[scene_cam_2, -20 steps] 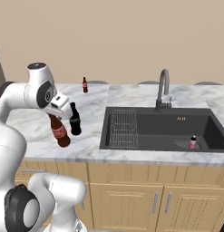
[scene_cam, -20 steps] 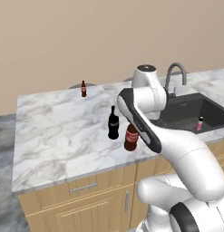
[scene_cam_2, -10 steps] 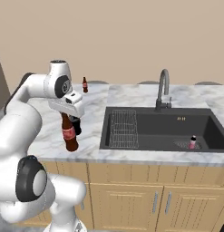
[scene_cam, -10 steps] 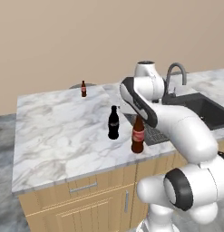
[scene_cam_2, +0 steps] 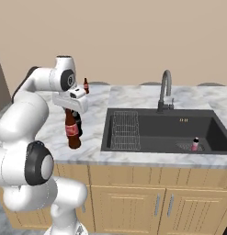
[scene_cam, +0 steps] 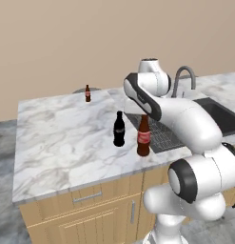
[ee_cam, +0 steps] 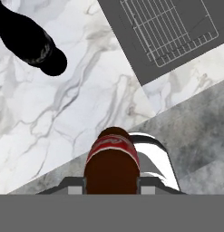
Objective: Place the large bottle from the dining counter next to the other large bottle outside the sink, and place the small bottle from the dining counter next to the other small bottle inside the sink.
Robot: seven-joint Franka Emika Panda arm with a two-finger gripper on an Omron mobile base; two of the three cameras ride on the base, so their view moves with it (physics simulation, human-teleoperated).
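Upright just above the marble table (scene_cam: 62, 143), the large bottle (scene_cam: 143, 137) is gripped at its neck by the hand (scene_cam_2: 73, 109) — just beside the other large bottle (scene_cam: 119, 129), near the sink (scene_cam_2: 147, 137). The small bottle (scene_cam: 87, 94) is seen well apart at the table's far edge — the other small bottle (scene_cam_2: 195, 144) inside the basin.

large bottle (scene_cam: 143, 137) brown, red label – other large bottle (scene_cam: 119, 129) black

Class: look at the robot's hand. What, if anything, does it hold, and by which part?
The hand holds the brown bottle, gripped at its neck and top, upright near the counter's front edge, beside the black bottle.
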